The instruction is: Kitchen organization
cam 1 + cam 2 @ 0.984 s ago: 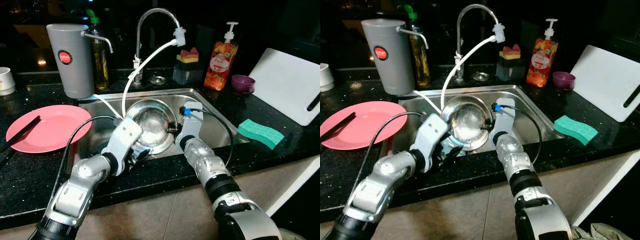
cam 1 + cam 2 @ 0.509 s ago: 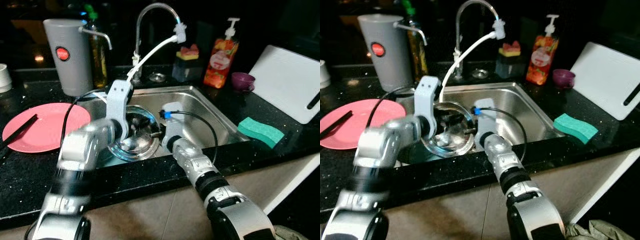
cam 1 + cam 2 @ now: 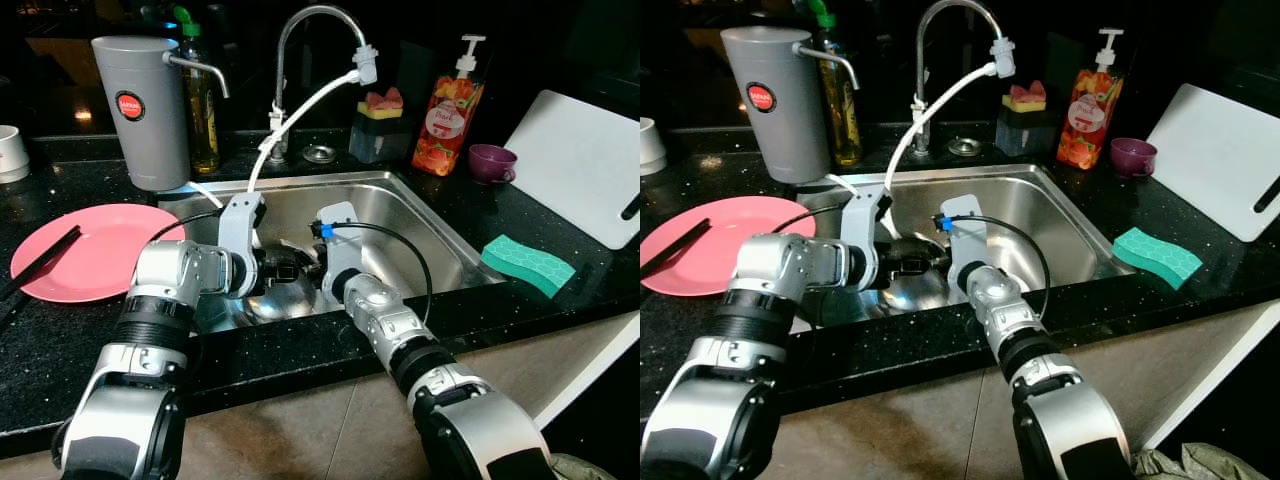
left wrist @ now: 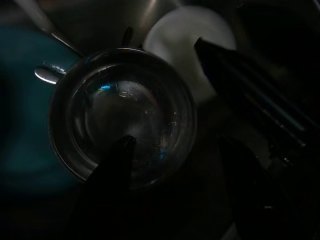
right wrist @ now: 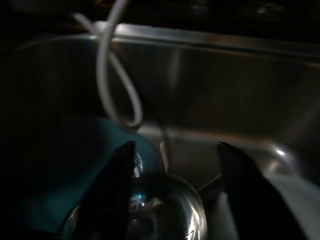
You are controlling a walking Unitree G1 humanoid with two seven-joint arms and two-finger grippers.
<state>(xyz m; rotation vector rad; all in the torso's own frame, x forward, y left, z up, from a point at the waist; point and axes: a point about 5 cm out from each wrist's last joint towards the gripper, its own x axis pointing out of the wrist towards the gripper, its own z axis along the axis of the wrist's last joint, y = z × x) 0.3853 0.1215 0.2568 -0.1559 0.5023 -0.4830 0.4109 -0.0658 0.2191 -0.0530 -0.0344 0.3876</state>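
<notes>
Steel bowl (image 3: 268, 296) lies in the sink (image 3: 420, 225), between both claws. Left claw (image 3: 285, 268) has its fingers apart, one finger (image 4: 117, 160) over the bowl's rim; right claw (image 5: 170, 150) fingers apart (bowl beneath). Pink plate (image 3: 95, 250) rests on the counter (image 3: 60, 330), left of the sink.

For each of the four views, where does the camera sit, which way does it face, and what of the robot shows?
Left eye view: on the head, looking forward and down at the sink; both silver arms reach in.
Right eye view: the head's other eye, same scene; the left hand shows by the right arm.
Left wrist view: on the left wrist, looking into the steel bowl; its black fingers show.
Right wrist view: on the right wrist, facing the sink's far wall and the white hose, with the right hand over the bowl.
Shared: both wrist views catch the bowl.
</notes>
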